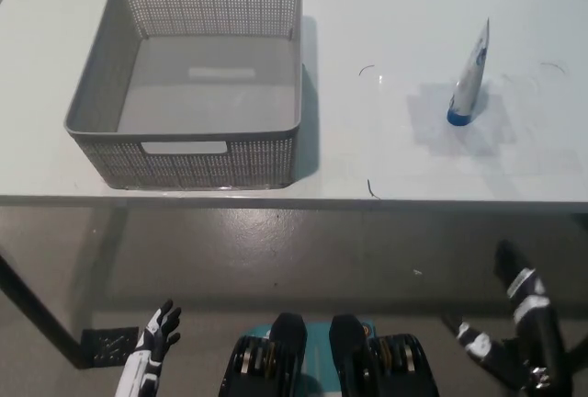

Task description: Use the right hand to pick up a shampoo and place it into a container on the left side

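Observation:
A white shampoo tube [470, 80] with a blue cap stands cap-down on the white table [386, 158], right of the middle. A grey mesh basket [197, 163] with nothing inside sits on the table's left half. My black right hand [516, 323] hangs low at the bottom right, below the table's front edge and well short of the tube, with its fingers spread and holding nothing. My white left hand [154, 342] rests at the bottom left, also below the table, fingers apart and empty.
The table's front edge [294, 202] runs across the picture between both hands and the objects. A dark table leg [37, 314] slants down at the lower left. Thin pen marks [367, 71] show on the tabletop between basket and tube.

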Available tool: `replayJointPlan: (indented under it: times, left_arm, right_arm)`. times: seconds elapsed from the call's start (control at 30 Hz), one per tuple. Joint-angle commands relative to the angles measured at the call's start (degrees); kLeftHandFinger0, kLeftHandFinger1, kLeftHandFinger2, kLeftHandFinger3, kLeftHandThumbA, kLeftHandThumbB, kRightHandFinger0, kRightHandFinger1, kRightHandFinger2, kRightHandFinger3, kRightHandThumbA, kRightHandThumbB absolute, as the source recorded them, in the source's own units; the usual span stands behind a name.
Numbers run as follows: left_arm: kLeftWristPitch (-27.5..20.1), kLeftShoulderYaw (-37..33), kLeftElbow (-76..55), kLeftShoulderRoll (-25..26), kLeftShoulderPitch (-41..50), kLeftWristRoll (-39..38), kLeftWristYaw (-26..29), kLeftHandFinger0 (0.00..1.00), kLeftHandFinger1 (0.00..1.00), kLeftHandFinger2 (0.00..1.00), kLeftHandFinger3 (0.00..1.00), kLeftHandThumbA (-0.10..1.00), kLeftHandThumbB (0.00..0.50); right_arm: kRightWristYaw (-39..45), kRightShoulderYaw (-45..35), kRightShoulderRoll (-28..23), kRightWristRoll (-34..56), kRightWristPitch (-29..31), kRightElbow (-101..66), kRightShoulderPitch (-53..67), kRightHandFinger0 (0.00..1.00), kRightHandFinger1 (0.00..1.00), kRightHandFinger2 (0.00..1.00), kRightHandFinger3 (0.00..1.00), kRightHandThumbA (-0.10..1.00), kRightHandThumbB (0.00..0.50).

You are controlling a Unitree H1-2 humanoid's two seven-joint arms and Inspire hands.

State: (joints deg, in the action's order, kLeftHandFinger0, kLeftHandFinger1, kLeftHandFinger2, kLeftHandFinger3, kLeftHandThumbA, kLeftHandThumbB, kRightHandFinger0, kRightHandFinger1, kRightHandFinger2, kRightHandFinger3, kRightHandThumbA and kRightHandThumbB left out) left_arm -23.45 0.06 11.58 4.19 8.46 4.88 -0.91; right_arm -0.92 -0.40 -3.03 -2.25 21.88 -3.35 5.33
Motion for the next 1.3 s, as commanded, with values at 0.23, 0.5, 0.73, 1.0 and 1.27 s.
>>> replayJointPlan:
  times: [0.23,0.5,0.73,1.0,1.27]
  left_arm:
    - [-3.48,-0.44,-0.27,0.74,-0.27,0.84,0.92,1.0,1.0,1.0,1.0,1.0,0.114]
    - [-3.48,-0.55,-0.25,0.79,0.02,0.47,0.59,1.0,1.0,1.0,1.0,1.0,0.115]
    - [-3.48,-0.65,0.03,0.76,0.22,0.63,0.71,1.0,1.0,1.0,1.0,1.0,0.116]
    - [-3.48,-0.86,0.48,0.81,-0.26,0.85,0.66,1.0,1.0,1.0,1.0,1.0,0.105]
    - [-3.48,-0.89,0.6,0.88,-0.82,0.46,0.51,1.0,1.0,1.0,1.0,1.0,0.097]
  right_arm:
    - [-3.16,-5.52,-2.03,-2.2,-3.34,-0.56,-16.57,1.0,1.0,1.0,1.0,0.93,0.261]
    - [-3.4,-7.54,-4.72,-1.22,-10.41,7.63,-28.14,1.0,1.0,1.0,1.0,0.95,0.275]
    - [-4.74,-7.79,-5.3,-1.44,-9.3,21.67,-37.78,1.0,1.0,1.0,1.0,0.89,0.282]
    - [-4.63,-9.65,-4.83,2.91,-10.41,39.71,-48.7,1.0,1.0,1.0,1.0,0.95,0.285]
    - [-4.84,-10.38,-5.2,4.22,-5.8,55.72,-56.71,1.0,1.0,1.0,1.0,0.95,0.28]
